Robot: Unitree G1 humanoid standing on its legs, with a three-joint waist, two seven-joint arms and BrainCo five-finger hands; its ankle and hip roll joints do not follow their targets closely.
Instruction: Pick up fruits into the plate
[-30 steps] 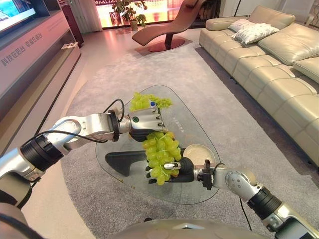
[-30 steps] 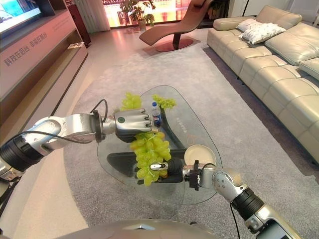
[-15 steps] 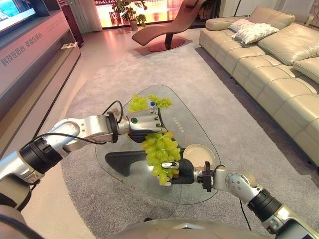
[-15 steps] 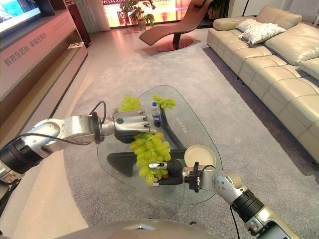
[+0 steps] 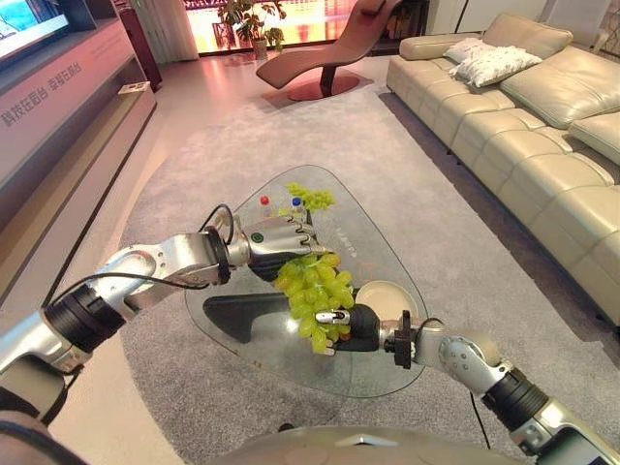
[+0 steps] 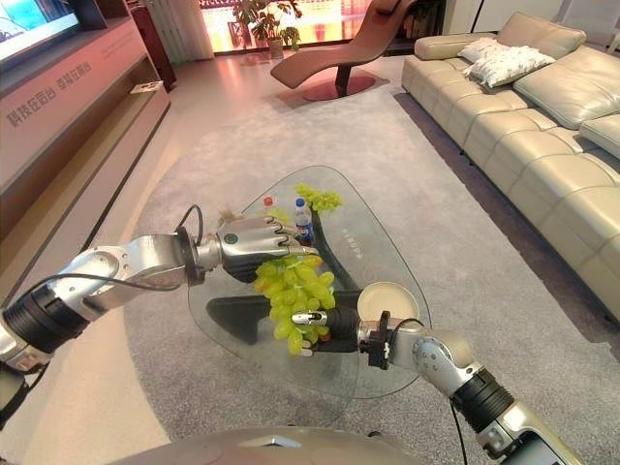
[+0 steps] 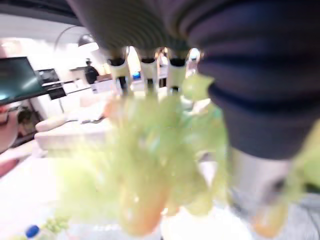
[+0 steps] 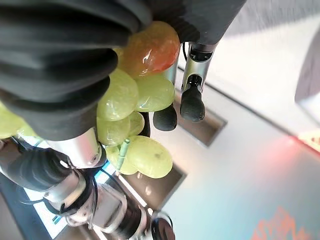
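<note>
A bunch of green grapes (image 5: 315, 291) hangs in the air above the glass worktop (image 5: 368, 242), just beside the cream plate (image 5: 387, 298). The left hand (image 5: 276, 242) is letting go of its top, fingers opening at the stem end. The right hand (image 5: 351, 327) grips its lower part, fingers closed. It looks soft, floppy and easily bruised, best carried by the stem with support underneath.

Bright daylight floods in from the windows (image 5: 291, 24) at 12 o'clock, glaring pinkish on the floor; the left wrist view blurs the grapes (image 7: 150, 165) badly; edges bend slightly
</note>
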